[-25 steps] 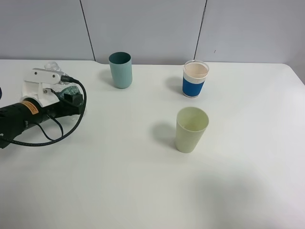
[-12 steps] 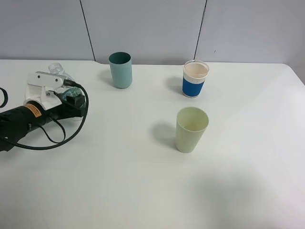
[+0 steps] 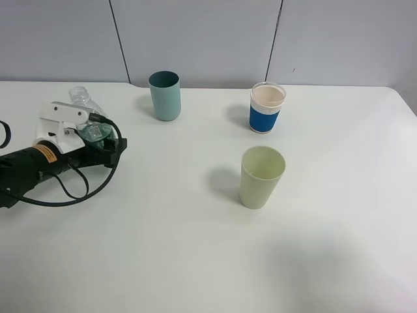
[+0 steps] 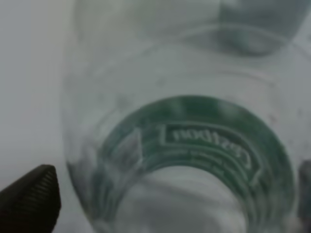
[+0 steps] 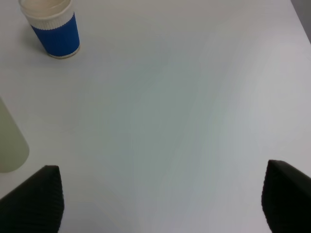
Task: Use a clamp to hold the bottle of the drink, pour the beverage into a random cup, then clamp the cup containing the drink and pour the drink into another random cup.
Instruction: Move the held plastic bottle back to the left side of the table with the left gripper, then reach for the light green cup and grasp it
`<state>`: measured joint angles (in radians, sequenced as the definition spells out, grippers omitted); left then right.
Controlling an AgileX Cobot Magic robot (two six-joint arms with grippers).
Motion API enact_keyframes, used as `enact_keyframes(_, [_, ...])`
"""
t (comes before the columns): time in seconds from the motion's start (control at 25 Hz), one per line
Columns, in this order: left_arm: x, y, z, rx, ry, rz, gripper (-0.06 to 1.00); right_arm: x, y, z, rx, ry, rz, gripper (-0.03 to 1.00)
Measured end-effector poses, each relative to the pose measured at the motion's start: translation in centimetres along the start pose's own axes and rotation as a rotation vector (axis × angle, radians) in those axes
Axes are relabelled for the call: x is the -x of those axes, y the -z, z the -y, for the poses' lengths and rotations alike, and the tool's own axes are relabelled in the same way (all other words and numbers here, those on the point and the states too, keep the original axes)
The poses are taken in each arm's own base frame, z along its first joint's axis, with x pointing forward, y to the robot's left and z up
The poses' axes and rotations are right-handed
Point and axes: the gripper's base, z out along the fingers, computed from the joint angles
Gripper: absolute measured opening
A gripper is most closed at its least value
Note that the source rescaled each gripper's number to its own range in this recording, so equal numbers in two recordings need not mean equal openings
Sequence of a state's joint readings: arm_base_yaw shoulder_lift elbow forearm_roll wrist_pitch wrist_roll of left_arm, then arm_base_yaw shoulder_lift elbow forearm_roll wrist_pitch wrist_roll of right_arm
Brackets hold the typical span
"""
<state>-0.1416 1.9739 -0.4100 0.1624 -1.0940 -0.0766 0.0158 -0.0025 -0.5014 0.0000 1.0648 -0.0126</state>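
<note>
A clear plastic bottle (image 3: 83,99) with a green label sits between the fingers of my left gripper (image 3: 99,138) at the table's left and stands upright. In the left wrist view the bottle (image 4: 194,141) fills the frame, with one fingertip (image 4: 29,199) against its side. A teal cup (image 3: 164,96) stands at the back. A white cup with a blue sleeve (image 3: 267,107) stands at the back right. A pale green cup (image 3: 261,177) stands in the middle. My right gripper (image 5: 160,199) is open and empty, and is out of the exterior high view.
The right wrist view shows the blue-sleeved cup (image 5: 52,26) and the edge of the pale green cup (image 5: 9,141) on the white table (image 5: 184,107). A black cable (image 3: 62,195) loops from the left arm. The table's right edge (image 3: 407,104) is near.
My left gripper has moved down and opened, and the bottle has moved slightly. The cups have not moved.
</note>
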Motion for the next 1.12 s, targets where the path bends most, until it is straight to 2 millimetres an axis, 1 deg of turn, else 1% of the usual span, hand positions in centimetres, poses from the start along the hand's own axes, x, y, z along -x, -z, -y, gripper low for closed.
enact_keyframes(0.12, [0.4, 0.8, 0.1, 0.000, -0.002, 0.010, 0.99, 0.0, 0.0, 0.0, 0.000, 0.000, 0.000, 0.51])
enact_keyframes(0.24, [0.9, 2.1, 0.3, 0.003, -0.002, 0.025, 0.99, 0.0, 0.0, 0.0, 0.000, 0.000, 0.000, 0.51])
enact_keyframes(0.52, [2.2, 6.9, 0.7, 0.029, 0.003, 0.094, 0.99, 0.0, 0.0, 0.0, 0.000, 0.000, 0.000, 0.51])
enact_keyframes(0.68, [3.3, 9.5, 0.8, 0.057, 0.010, 0.164, 0.99, 0.0, 0.0, 0.0, 0.000, 0.000, 0.000, 0.51])
enact_keyframes(0.96, [6.4, 13.1, 1.0, 0.088, 0.007, 0.303, 0.99, 0.0, 0.0, 0.0, 0.000, 0.000, 0.000, 0.51])
enact_keyframes(1.12, [8.0, 15.4, 1.0, 0.122, 0.039, 0.394, 0.99, 0.0, 0.0, 0.0, 0.000, 0.000, 0.000, 0.51])
